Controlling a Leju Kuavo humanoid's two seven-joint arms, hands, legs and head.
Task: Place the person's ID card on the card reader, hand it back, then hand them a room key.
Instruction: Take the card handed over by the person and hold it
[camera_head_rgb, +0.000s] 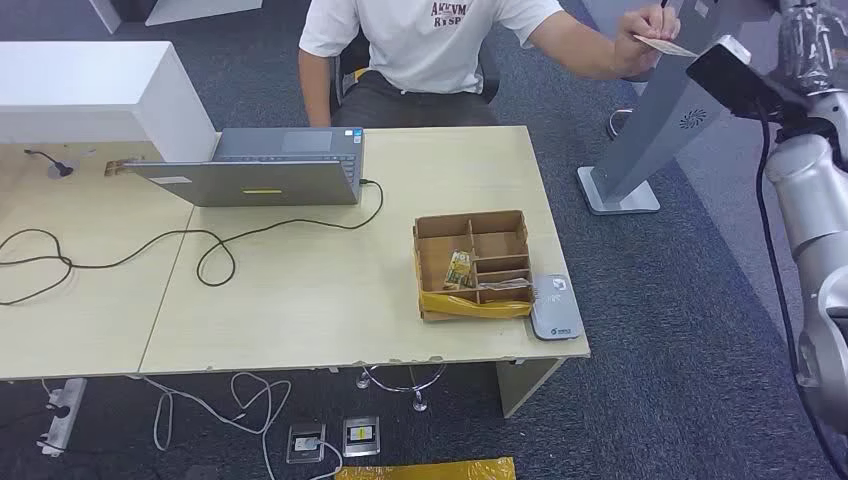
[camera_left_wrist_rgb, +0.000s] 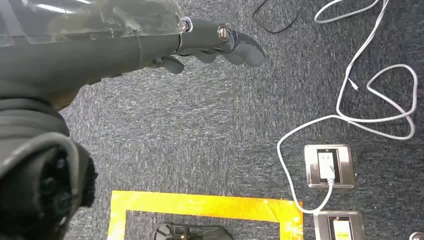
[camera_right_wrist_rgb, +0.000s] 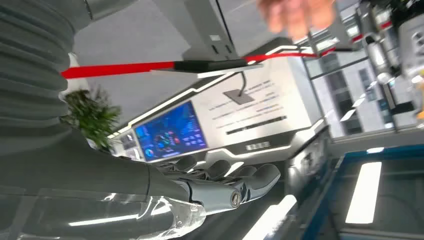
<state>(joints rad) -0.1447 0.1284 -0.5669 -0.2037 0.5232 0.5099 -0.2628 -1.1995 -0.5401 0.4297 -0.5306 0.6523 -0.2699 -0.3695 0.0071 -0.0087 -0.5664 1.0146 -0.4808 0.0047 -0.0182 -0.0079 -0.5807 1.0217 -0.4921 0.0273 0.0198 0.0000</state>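
A person in a white T-shirt (camera_head_rgb: 430, 40) sits behind the desk and holds out the pale ID card (camera_head_rgb: 665, 46) in a raised hand at the upper right. My right arm (camera_head_rgb: 810, 190) is lifted close to that card. My right hand (camera_right_wrist_rgb: 225, 182) holds nothing, its fingers stretched out side by side, and the person's blurred hand (camera_right_wrist_rgb: 297, 15) is some way beyond it. The grey card reader (camera_head_rgb: 556, 307) lies at the desk's front right corner. Beside it stands a cardboard divider box (camera_head_rgb: 472, 262) with room key cards (camera_head_rgb: 460, 268) inside. My left hand (camera_left_wrist_rgb: 215, 47) hangs empty over the carpet.
An open laptop (camera_head_rgb: 270, 170) and a white cabinet (camera_head_rgb: 90, 95) stand on the desk's far left, with black cables (camera_head_rgb: 200, 245) trailing across the top. A grey kiosk stand (camera_head_rgb: 650, 130) rises right of the desk. Floor sockets (camera_left_wrist_rgb: 330, 166), white cable and yellow tape (camera_left_wrist_rgb: 200, 205) lie below.
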